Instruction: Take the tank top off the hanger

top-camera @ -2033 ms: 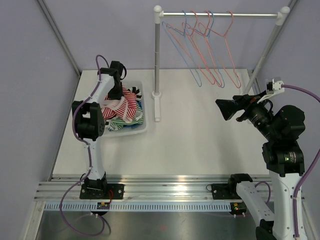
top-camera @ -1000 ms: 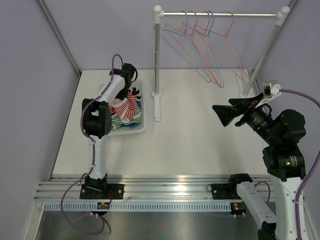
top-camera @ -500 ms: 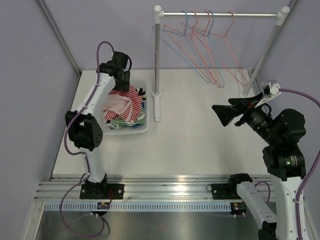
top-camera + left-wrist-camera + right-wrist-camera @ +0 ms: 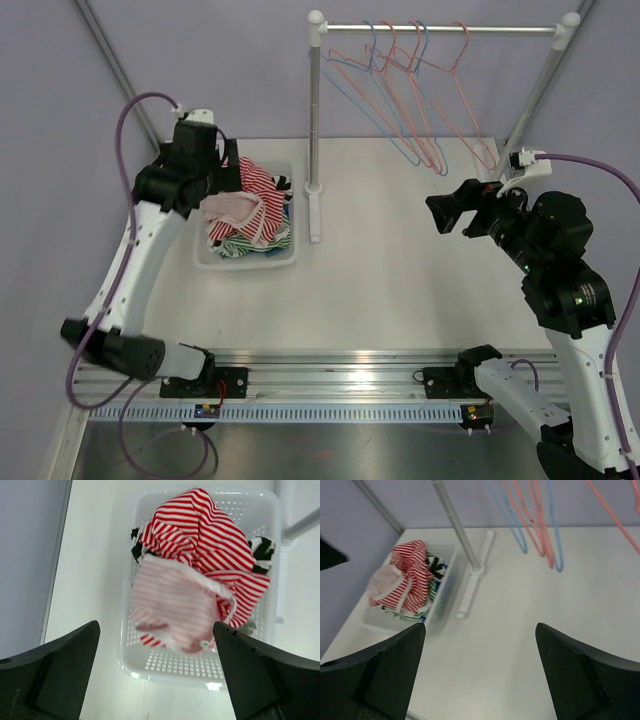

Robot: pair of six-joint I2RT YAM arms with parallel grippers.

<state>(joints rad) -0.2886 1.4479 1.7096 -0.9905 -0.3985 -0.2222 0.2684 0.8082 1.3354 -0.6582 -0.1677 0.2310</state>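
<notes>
A red-and-white striped tank top [image 4: 250, 200] lies crumpled on top of the clothes pile in the white basket [image 4: 252, 262]. From the left wrist it shows as red stripes [image 4: 200, 540] with a pale inside-out part. My left gripper [image 4: 227, 172] hangs above the basket's left rim; its jaws [image 4: 155, 625] are open and empty. Several bare red and blue wire hangers [image 4: 420, 90] hang on the rail [image 4: 440, 29]. My right gripper [image 4: 447, 212] floats open and empty over the table's right side, and its view takes in the hangers [image 4: 540, 525] and the tank top [image 4: 410, 575].
The rack's left post [image 4: 314, 120] stands on a white foot [image 4: 315, 215] just right of the basket [image 4: 175, 672]. Its right post [image 4: 535, 90] slants down behind my right arm. Green- and black-striped clothes lie under the tank top. Purple walls close in the table.
My left gripper has opened, let go of the tank top and risen above the basket. The garment stays on the pile. My right gripper has stayed in about the same place.
</notes>
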